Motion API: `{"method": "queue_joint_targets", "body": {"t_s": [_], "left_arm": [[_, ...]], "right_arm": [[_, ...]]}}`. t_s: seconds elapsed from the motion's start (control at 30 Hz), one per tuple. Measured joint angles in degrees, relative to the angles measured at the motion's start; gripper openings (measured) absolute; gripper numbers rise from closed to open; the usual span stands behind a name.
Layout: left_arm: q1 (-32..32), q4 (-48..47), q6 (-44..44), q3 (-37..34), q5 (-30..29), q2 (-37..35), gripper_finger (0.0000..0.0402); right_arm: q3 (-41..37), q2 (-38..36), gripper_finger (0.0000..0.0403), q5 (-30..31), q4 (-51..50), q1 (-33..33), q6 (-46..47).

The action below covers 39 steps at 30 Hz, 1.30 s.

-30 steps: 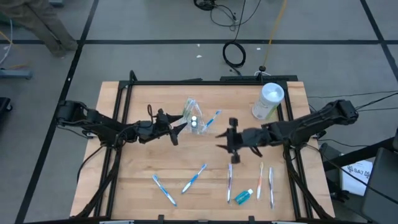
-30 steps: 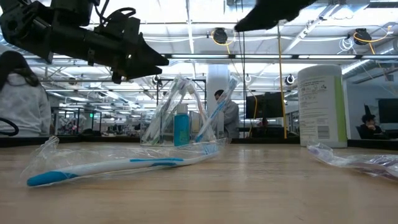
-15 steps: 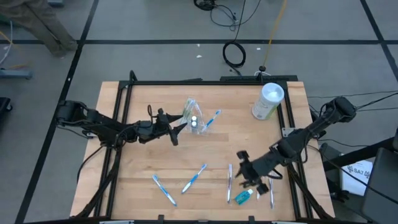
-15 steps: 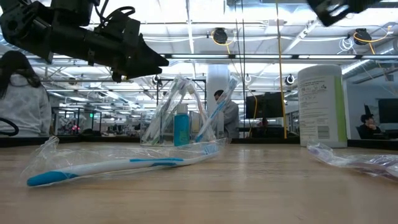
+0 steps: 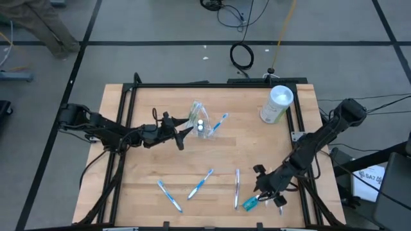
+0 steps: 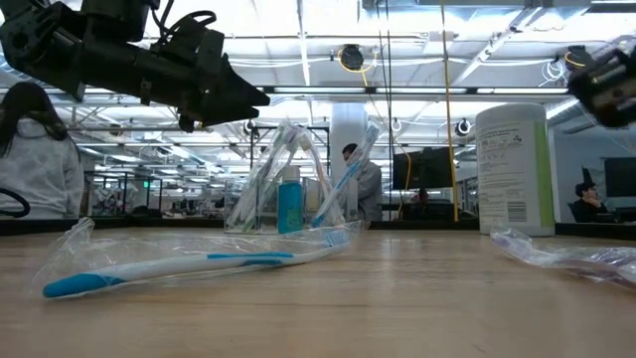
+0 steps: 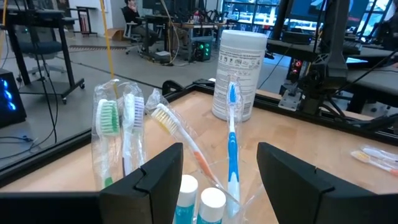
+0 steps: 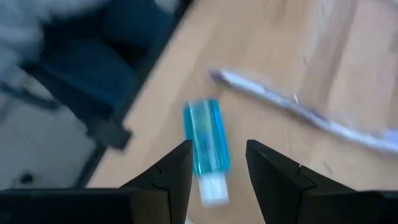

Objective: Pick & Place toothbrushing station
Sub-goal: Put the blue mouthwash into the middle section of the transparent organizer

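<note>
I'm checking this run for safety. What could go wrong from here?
The right claw hangs open over the small blue tube, which lies near the table edge; a poor grip could push it off. The left claw sits open right by the clear container, which it could tip, spilling the toothbrushes.

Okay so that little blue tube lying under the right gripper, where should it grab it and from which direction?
Probably across the middle of the small blue tube, coming straight down from above. It lies flat on the table with its long sides free and its white cap at one end, and the right gripper, fingers open, is already lined up so one finger would land on each long side.
</note>
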Motion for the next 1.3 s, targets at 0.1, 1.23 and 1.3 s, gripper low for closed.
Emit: {"method": "queue_joint_targets", "body": {"t_s": [0.1, 1.23, 1.3], "left_arm": [[0.0, 0.0, -0.92, 0.0, -0.01, 0.0, 0.0214], [2.6, 0.19, -6.39, 0.02, -1.5, 0.0, 0.0214], [2.6, 0.13, -6.98, 0.02, -1.49, 0.0, 0.0214]], "right_arm": [[-5.91, -0.03, 0.0141, 0.04, 15.55, 0.0, 0.07], [11.1, 13.82, 0.0116, -8.4, -2.52, 3.25, 7.65], [11.1, 13.81, 0.0116, -5.71, -2.45, 3.26, 2.49]]}}
